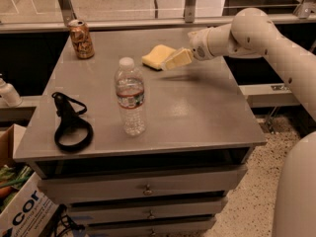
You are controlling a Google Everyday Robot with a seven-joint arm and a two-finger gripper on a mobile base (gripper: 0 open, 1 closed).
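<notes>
My gripper reaches in from the right on a white arm and hovers just over the table's far middle. Its tip is right beside a yellow sponge, at the sponge's right edge; I cannot tell whether they touch. A clear water bottle with a white cap stands upright near the table's centre, well in front of the gripper. A brown drink can stands at the far left corner. A black looped strap lies flat at the front left.
The grey table has drawers beneath its top. A white bottle stands on a ledge to the left. A cardboard box sits on the floor at the lower left. A railing runs behind the table.
</notes>
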